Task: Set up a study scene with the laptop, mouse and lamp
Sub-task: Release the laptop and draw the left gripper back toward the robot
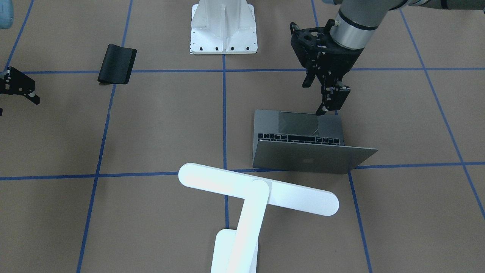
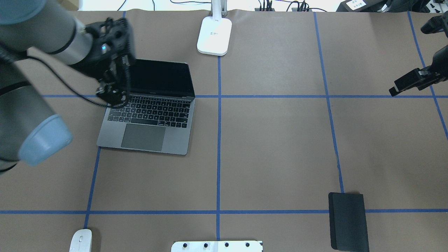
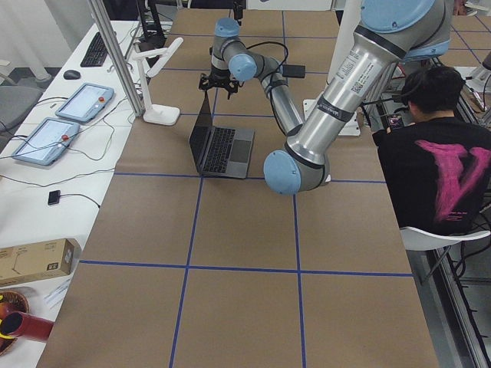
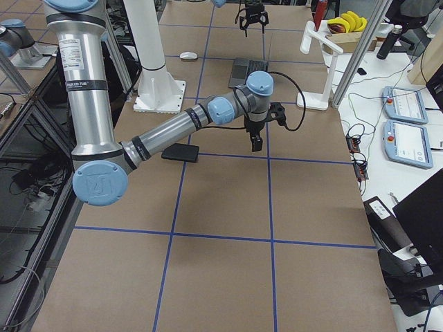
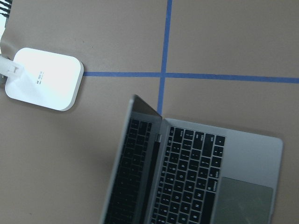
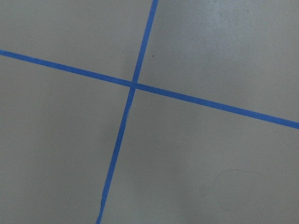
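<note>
The grey laptop (image 2: 150,122) stands open on the table, its screen up and dark. It also shows in the front view (image 1: 303,144) and in the left wrist view (image 5: 201,177). My left gripper (image 2: 112,96) hovers over the laptop's left edge near the hinge, open and empty; the front view (image 1: 315,98) shows its fingers apart. The white mouse (image 2: 80,240) lies at the near left table edge. The white lamp (image 1: 257,187) stands behind the laptop on its base (image 2: 214,35). My right gripper (image 2: 407,84) hangs at the far right, open and empty, over bare table.
A black rectangular mat (image 2: 348,220) lies at the near right. A white bolted pedestal (image 1: 223,26) stands at the near middle edge. Blue tape lines grid the brown table (image 2: 273,147). A seated person (image 3: 437,169) is beside the table.
</note>
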